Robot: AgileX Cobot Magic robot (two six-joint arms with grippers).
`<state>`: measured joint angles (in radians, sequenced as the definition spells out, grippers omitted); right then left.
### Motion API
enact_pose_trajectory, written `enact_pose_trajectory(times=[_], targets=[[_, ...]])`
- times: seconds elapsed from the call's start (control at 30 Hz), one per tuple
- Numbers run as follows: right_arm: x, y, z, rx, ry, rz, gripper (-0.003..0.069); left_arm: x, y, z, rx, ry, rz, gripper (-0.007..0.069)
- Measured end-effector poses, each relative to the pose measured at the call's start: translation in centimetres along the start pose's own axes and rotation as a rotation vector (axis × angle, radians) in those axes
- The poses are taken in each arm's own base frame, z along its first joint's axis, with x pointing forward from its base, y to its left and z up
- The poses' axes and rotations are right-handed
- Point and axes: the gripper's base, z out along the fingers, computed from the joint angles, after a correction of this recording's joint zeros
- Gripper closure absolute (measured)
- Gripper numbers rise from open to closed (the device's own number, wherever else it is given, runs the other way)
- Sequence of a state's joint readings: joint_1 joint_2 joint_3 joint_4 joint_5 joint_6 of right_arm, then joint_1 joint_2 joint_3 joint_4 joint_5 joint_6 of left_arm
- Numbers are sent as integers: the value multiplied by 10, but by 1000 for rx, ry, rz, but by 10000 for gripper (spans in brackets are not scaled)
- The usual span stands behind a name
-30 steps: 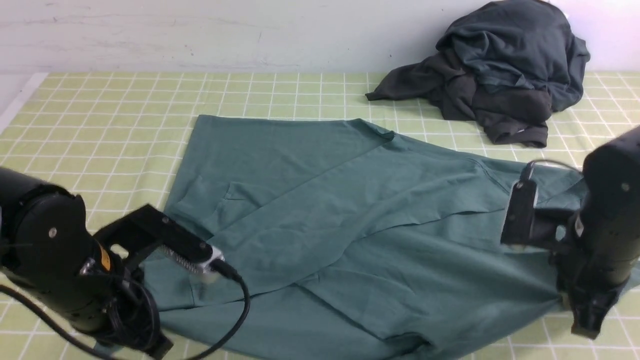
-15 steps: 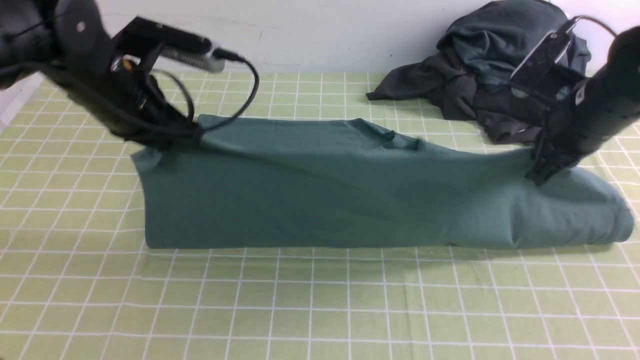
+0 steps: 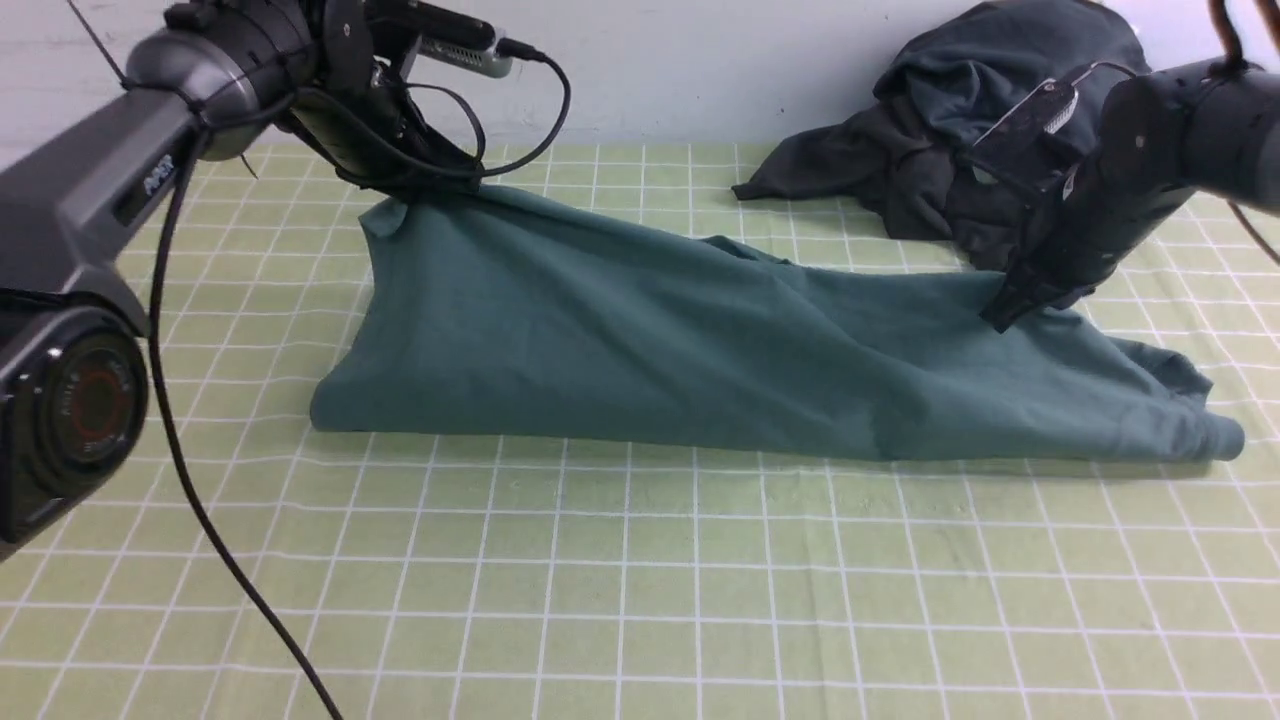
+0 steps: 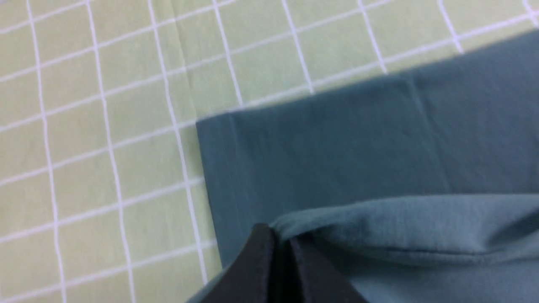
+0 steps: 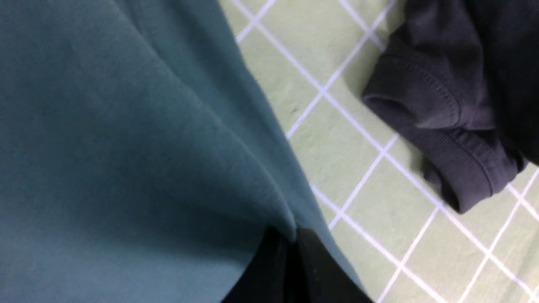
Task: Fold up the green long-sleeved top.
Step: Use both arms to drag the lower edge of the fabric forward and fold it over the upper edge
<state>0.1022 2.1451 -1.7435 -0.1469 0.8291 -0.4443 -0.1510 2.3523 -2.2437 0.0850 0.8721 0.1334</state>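
The green long-sleeved top point(image 3: 700, 350) lay doubled across mid-frame on the checked cloth point(image 3: 600, 580). You had the left gripper point(image 3: 440, 178), upper left, and the right gripper point(image 3: 1003, 315), at right, each pinched tight on its far edge, likely to carry that layer over evenly, short of the dark clothes point(image 3: 980, 130).

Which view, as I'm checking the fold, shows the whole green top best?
Front view: the green long-sleeved top shows end to end. Left wrist view shows only one corner; right wrist view only an edge.
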Motion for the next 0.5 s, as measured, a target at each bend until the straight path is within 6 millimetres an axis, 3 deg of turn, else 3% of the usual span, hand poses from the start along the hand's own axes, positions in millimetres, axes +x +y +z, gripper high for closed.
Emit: enact_pose_trajectory(times=[0.13,0.33,0.43,0.5], targets=[[-4,-11,23,34,4,56,662,8,-3,45,-11,6,9,617],[-8,-13,44,55,-20,70,657,21,-6,84,-34,-26,15,613],[-7,-11,53,59,-22,88,622,26,-5,96,-37,-34,2,570],[-5,-14,55,75,-19,121,555,28,-2,99,-41,-39,-9,481]])
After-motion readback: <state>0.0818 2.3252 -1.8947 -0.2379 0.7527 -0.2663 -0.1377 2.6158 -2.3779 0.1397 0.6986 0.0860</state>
